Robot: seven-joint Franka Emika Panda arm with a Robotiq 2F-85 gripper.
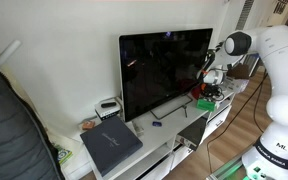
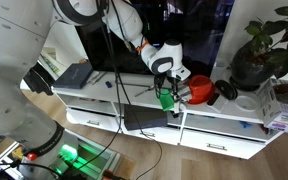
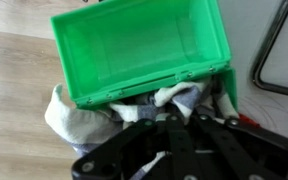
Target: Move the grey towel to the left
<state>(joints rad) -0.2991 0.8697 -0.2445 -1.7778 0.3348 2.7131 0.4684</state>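
Wrist view: green crate [image 3: 144, 50], open top, towel partly inside its lower half, fills the upper middle of the picture. Grey towel [image 3: 74, 115] is bunched up below the crate's hinge, touching it. One lump sticks out past the hinge's left end, and a second fold shows under the hinge's right end. The gripper [image 3: 154, 118] comes in from the bottom of the picture, over the crate's lower half, its dark linkages pointing into the cloth. The fingertips are buried in the towel, and the jaws are clamped on the fabric. Wood floor shows beyond the crate's left wall.

In both exterior views the crate [image 2: 167, 98] sits on a white desk [image 2: 224, 128] with the gripper [image 2: 166, 82] right above it and the arm reaching down to it. The towel is too small to make out there. In an exterior view a red object [image 2: 199, 92] sits just beside the crate, and a potted plant [image 2: 259, 50] stands further out on that same side. A big dark TV [image 1: 164, 72] stands on the desk next to the crate [image 1: 206, 100], and the gripper [image 1: 212, 85] hangs over the crate at the screen's edge. A flat grey slab [image 1: 111, 143] lies at the desk end far from the crate, beyond the TV.
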